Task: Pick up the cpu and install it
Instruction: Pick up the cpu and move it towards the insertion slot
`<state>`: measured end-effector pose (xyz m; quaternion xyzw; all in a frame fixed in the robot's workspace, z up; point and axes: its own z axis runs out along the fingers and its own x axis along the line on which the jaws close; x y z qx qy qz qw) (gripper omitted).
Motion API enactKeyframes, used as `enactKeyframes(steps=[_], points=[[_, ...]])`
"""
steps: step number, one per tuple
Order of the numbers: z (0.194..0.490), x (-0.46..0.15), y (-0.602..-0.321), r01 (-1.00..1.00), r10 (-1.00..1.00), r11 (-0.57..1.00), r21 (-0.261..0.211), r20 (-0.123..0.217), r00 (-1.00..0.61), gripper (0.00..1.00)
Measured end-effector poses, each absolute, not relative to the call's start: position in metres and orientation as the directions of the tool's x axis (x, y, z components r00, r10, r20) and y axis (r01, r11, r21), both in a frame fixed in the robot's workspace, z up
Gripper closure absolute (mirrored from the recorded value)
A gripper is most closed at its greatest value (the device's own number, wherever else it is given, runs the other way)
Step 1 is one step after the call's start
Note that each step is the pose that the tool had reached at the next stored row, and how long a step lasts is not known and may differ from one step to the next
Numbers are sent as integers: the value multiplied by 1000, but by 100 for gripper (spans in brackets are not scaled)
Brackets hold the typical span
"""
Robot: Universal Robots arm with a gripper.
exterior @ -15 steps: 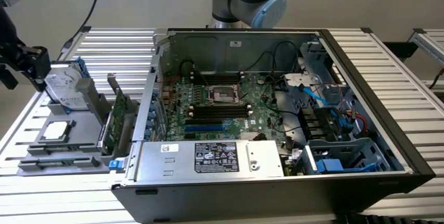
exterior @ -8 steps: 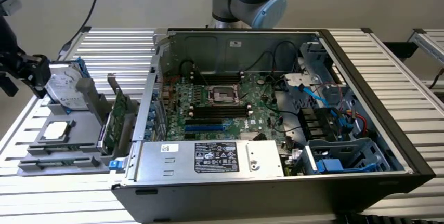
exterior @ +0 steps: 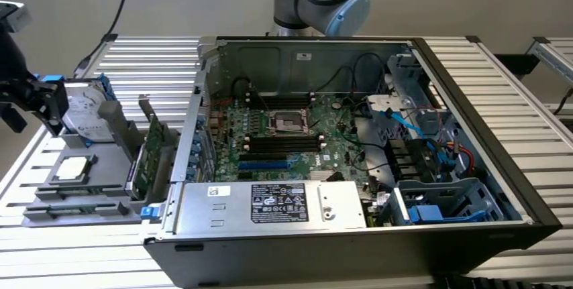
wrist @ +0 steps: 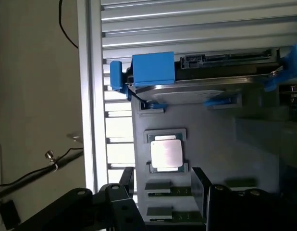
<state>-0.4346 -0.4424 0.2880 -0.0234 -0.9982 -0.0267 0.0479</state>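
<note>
**A:** From the exterior view, where is the cpu lying relative to the tool?

**B:** The cpu [exterior: 74, 167] is lying flat, metal top up, in a square pocket of the grey tray [exterior: 112, 161]. The tray is sitting on the slatted desk [exterior: 501, 101] at the exterior view's left. The tool [exterior: 45, 108] is hanging above the tray's far end, beside the drive [exterior: 85, 111]. It is well clear of the cpu and touching nothing I can make out.

**A:** What else is the tray carrying?

**B:** The drive is standing on edge in a blue bracket, and a green card [exterior: 152, 148] is standing upright along the side nearest the case [exterior: 484, 168].

**A:** And inside the case?

**B:** It is lying open, showing a green board [exterior: 313, 148] with a square socket [exterior: 286, 123] near its middle. A grey power box [exterior: 268, 203] is sitting along the near wall.

**A:** Now the wrist view?

**B:** The black fingers [wrist: 117, 202] are standing wide apart and gripping nothing. The cpu is showing in the gap between them, farther off in its pocket and not touching either one. Two sticks [wrist: 160, 187] are lying in slots on the nearer side of it, and the drive is crossing the tray beyond it.
</note>
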Motion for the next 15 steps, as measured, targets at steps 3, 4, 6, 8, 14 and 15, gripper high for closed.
enactKeyframes(steps=[3, 4, 6, 8, 14, 15], points=[[282, -434, -443, 28, 23, 998, 51, 97, -995, 40], [281, -434, -443, 20, 15, 998, 51, 97, -995, 40], [277, -434, -443, 5, 0, 999, 51, 97, -995, 40], [273, -434, -443, -11, -16, 999, 51, 97, -995, 40], [262, -434, -443, -54, -59, 997, 51, 97, -994, 40], [261, -434, -443, -60, -64, 997, 51, 97, -993, 40]])
